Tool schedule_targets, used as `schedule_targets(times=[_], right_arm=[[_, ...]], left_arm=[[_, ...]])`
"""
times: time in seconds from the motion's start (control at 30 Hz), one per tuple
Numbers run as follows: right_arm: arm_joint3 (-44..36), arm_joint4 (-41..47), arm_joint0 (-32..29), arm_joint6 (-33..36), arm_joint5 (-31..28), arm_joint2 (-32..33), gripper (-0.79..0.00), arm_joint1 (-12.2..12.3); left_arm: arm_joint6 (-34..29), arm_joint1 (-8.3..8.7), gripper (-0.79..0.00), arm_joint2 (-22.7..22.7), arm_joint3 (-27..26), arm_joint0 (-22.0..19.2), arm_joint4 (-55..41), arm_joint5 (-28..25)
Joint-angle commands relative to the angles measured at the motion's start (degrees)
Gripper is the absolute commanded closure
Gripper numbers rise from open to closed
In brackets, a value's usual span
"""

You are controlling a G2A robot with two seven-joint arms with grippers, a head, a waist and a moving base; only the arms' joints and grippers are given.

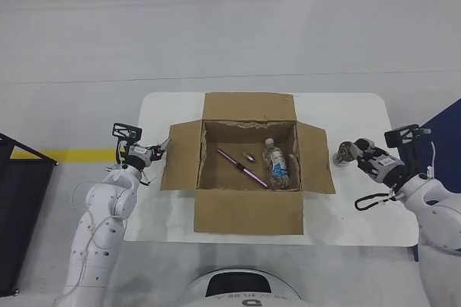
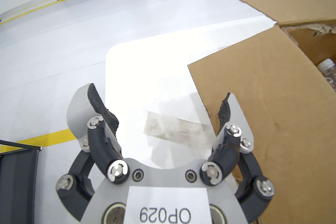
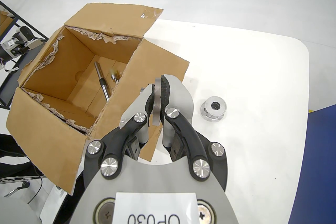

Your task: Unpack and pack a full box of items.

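box: we see the cardboard box (image 1: 248,213) in the middle of the white tabletop (image 1: 346,115), with all four flaps folded outward and torn paper edges along its inner rim.
inside the box: a clear bottle (image 1: 276,166) with a white cap lies on the box floor, toward the right arm's side. a slim rod (image 1: 243,169) lies slantwise beside it, and a small metal piece (image 1: 249,157) sits between the two (we cannot tell what it is).
left gripper: the left gripper (image 2: 159,90) hovers over the tabletop just beside the box's left side flap. its fingers are spread wide apart with nothing between them, and one fingertip is close to the flap's edge.
right gripper: the right gripper (image 3: 158,83) is over the tabletop beyond the box's right side flap. its fingers are pressed together on a thin flat metal plate (image 3: 157,104), held on edge.
loose part: a silver flanged wheel (image 3: 213,106) stands on the tabletop near the right gripper, apart from the box.
tape: a worn strip of tape (image 2: 178,128) is stuck to the tabletop under the left gripper.
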Motion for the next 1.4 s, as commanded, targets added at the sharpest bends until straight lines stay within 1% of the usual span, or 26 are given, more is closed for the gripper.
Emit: schedule_targets(times=[0.0, 0.1, 0.2, 0.23, 0.3, 0.43, 0.57, 0.63, 0.73, 0.8, 0.87, 0.97, 1.1, 1.27, 1.37], right_arm=[[-0.01, 0.0, 0.0, 0.0, 0.0, -0.01, 0.0, 0.0], [1.17, 0.69, -0.28, -1.41, 0.37, 0.02, 0.0, -0.06], [-2.05, -1.12, 0.1, -1.87, -3.88, -3.2, 0.0, 0.11], [-3.05, -2.65, 0.83, -1.63, -4.25, -4.74, 0.0, 0.18], [-5.94, -5.25, 3.11, -0.3, -6.0, -9.77, 0.0, 0.31], [-8.6, -15.07, 9.32, 4.04, -7.44, -21.41, 0.0, 0.44], [-6.24, -27.51, 15.04, 4.97, -3.74, -33.99, 0.0, -0.2], [-2.53, -31.5, 18.25, 4.81, -2.17, -39.75, 0.0, -0.74], [3.31, -39.9, 23.0, 5.59, 1.99, -48.74, 0.0, -1.89], [6.95, -42.4, 25.47, 5.24, 4.2, -53.42, 0.0, -2.75], [10.03, -46.81, 27.62, 5.83, 6.8, -56.79, 0.0, -3.44], [13.68, -47.57, 29.5, 5.34, 8.61, -59.96, 0.0, -4.38], [17.69, -51.56, 31.45, 6.31, 11.45, -62.61, 0.0, -5.27], [20.2, -51.38, 33.27, 8.85, 12.72, -63.57, 0.0, -6.16], [20.89, -50.75, 34.1, 11.54, 12.68, -63.74, 0.0, -6.57]], left_arm=[[0.0, 0.0, -0.785, 0.0, 0.0, 0.0, 0.0, 0.0], [0.0, 0.0, -0.785, 0.0, 0.0, 0.0, 0.0, 0.0], [0.0, 0.0, -0.785, 0.0, 0.0, 0.0, 0.0, 0.0], [0.0, 0.0, -0.785, 0.0, 0.0, 0.0, 0.0, 0.0], [0.0, 0.0, -0.785, 0.0, 0.0, 0.0, 0.0, 0.0], [0.0, 0.0, -0.785, 0.0, 0.0, 0.0, 0.0, 0.0], [0.0, 0.0, -0.785, 0.0, 0.0, 0.0, 0.0, 0.0], [0.0, 0.0, -0.785, 0.0, 0.0, 0.0, 0.0, 0.0], [0.0, 0.0, -0.785, 0.0, 0.0, 0.0, 0.0, 0.0], [0.0, 0.0, -0.785, 0.0, 0.0, 0.0, 0.0, 0.0], [0.0, 0.0, -0.785, 0.0, 0.0, 0.0, 0.0, 0.0], [0.0, 0.0, -0.785, 0.0, 0.0, 0.0, 0.0, 0.0], [0.0, 0.0, -0.785, 0.0, 0.0, 0.0, 0.0, 0.0], [0.0, 0.0, -0.785, 0.0, 0.0, 0.0, 0.0, 0.0], [0.0, 0.0, -0.785, 0.0, 0.0, 0.0, 0.0, 0.0]])
